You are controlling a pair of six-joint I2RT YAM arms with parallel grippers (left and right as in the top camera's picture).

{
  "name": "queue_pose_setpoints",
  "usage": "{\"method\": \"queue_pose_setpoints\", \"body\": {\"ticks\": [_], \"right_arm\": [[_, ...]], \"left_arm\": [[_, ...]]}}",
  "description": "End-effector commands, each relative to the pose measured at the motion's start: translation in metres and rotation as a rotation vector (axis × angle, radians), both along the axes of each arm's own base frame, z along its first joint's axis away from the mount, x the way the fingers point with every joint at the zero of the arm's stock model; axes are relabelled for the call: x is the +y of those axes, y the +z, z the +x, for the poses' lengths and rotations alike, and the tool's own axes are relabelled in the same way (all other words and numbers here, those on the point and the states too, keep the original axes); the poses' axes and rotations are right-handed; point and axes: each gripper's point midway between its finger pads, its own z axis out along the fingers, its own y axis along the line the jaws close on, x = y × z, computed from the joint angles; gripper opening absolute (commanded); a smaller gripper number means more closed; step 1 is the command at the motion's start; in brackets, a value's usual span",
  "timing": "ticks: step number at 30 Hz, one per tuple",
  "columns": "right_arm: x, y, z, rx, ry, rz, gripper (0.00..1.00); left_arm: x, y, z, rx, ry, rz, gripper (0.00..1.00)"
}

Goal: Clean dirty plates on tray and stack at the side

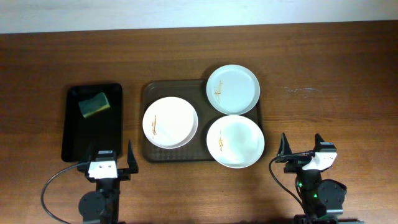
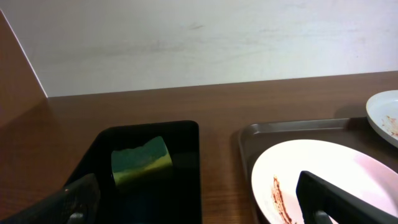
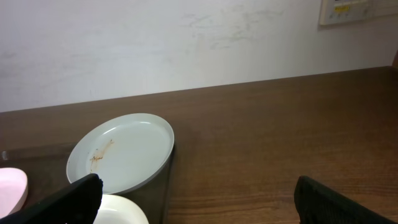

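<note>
Three white plates lie on the brown tray (image 1: 149,93): a left plate (image 1: 170,122), a back plate (image 1: 233,89) and a front right plate (image 1: 235,141), each with a small brownish smear. My left gripper (image 1: 107,163) is open and empty near the front edge, left of the tray. My right gripper (image 1: 303,153) is open and empty, right of the tray. The left wrist view shows the left plate (image 2: 329,180) and tray rim (image 2: 249,134). The right wrist view shows the back plate (image 3: 121,152) and an edge of the front right plate (image 3: 121,211).
A narrow black tray (image 1: 74,134) stands left of the brown tray and holds a green and yellow sponge (image 1: 94,104), which also shows in the left wrist view (image 2: 141,160). A white wall runs behind the wooden table (image 1: 323,74).
</note>
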Motion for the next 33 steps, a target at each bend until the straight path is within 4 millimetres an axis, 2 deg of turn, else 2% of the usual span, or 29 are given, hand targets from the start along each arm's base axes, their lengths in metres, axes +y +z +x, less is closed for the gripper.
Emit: {"method": "queue_pose_setpoints", "body": {"ticks": [1, 27, 29, 33], "right_arm": [[0.002, -0.002, 0.000, 0.001, 0.013, 0.001, 0.98], [0.002, -0.002, 0.000, 0.001, 0.013, 0.001, 0.98], [-0.004, -0.002, 0.000, 0.001, -0.023, -0.006, 0.98], [-0.004, 0.024, 0.000, -0.102, -0.024, -0.004, 0.98]], "left_arm": [[-0.002, -0.001, 0.000, -0.002, -0.017, 0.016, 0.99], [-0.002, -0.001, 0.000, -0.002, -0.013, 0.016, 0.99], [-0.002, -0.001, 0.000, -0.002, -0.013, 0.016, 0.99], [-0.002, -0.001, 0.000, -0.003, -0.013, 0.016, 0.99]]}}
